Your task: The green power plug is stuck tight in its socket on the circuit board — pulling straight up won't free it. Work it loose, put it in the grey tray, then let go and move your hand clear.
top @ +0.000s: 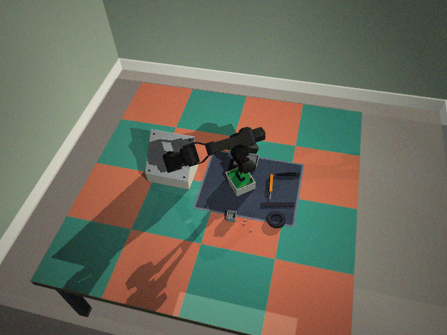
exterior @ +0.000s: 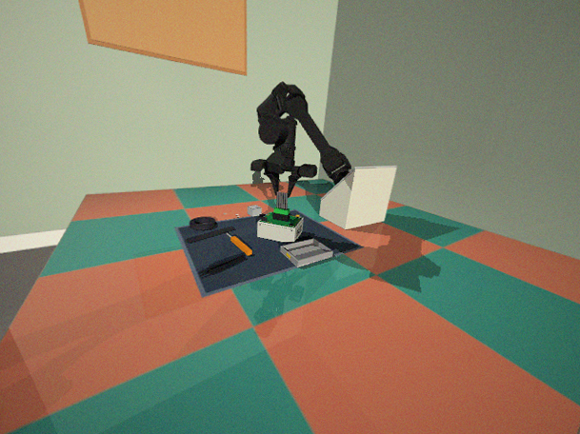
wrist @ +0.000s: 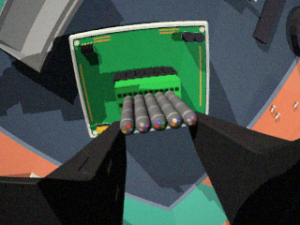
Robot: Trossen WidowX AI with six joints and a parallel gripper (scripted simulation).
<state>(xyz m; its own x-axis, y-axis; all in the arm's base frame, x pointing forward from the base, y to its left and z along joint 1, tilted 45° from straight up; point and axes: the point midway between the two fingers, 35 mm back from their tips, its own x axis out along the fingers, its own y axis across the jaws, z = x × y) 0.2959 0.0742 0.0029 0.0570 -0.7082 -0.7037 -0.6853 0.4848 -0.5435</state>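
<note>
Claw [exterior: 282, 193] [wrist: 157, 124] clamped on the green plug [exterior: 281, 212] [wrist: 147, 85], by its wires or body, can't tell which. Plug's at the black socket [wrist: 145, 74] on the board [wrist: 141, 52], mid-bench, nearer the back edge by the wall. Over-rocking could bend pins; a hard straight pull could slip the grip. Grey tray [top: 257, 162] [exterior: 308, 260] beside it, no plug inside.

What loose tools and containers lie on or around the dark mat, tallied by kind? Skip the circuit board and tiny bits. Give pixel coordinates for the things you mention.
Orange-handled screwdriver [top: 271, 183] [exterior: 240, 245]: 1
Black ring [top: 269, 219] [exterior: 203, 227]: 1
Grey tray [exterior: 315, 259] [wrist: 39, 60]: 1
Small grey box [top: 231, 219] [exterior: 254, 212]: 1
Black bar: 1
Dark tool: 1
Total: 6
</note>
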